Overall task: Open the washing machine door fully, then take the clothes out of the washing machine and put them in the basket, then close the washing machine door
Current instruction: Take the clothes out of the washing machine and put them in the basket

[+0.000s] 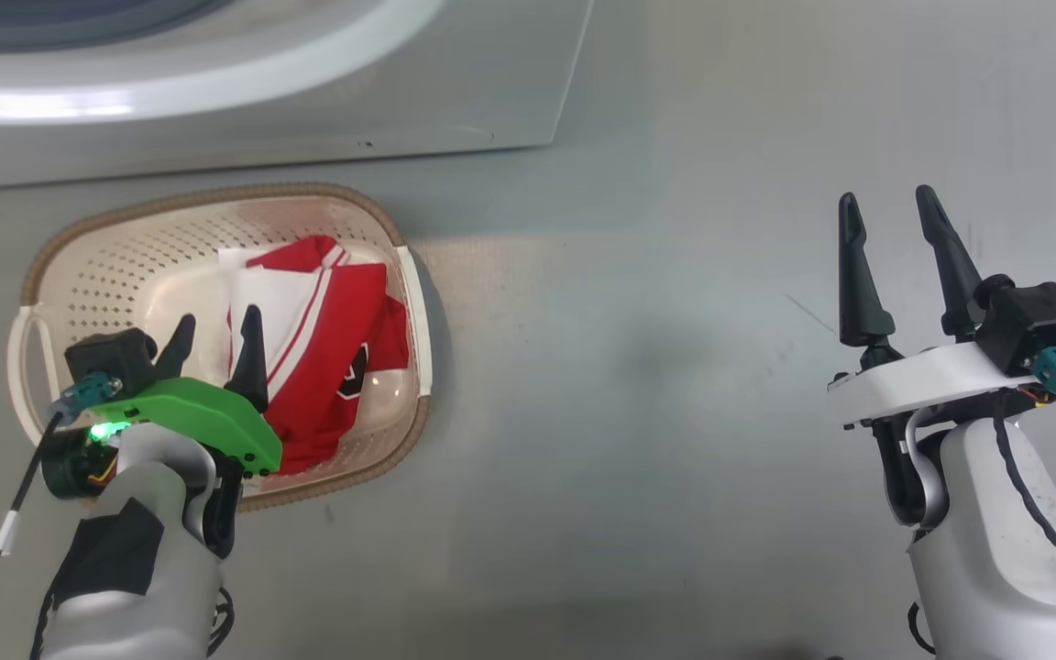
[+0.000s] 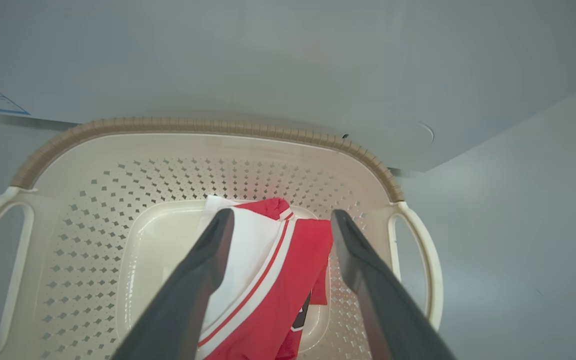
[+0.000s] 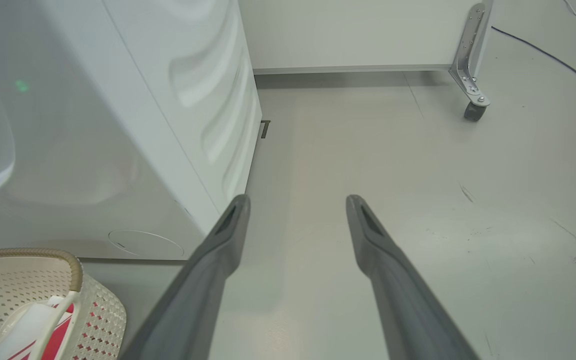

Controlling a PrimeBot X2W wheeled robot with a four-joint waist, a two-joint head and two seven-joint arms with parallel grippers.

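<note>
Red striped clothes (image 1: pixel 335 348) lying in the cream basket (image 1: pixel 125 266) at 9 o'clock on the floor (image 1: pixel 629 412), washing machine (image 1: pixel 308 119) at 12 o'clock, left fingers (image 1: pixel 251 353) spread open and empty above the clothes, right fingers (image 1: pixel 858 284) open, empty, at 3 o'clock

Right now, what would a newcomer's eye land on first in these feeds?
The bright red and white clothes, heaped in the cream basket on the floor in front of the washing machine. The left gripper hangs open right over them, with a vivid green cover at its wrist. The right gripper stands open above bare floor, off to the right.
</note>
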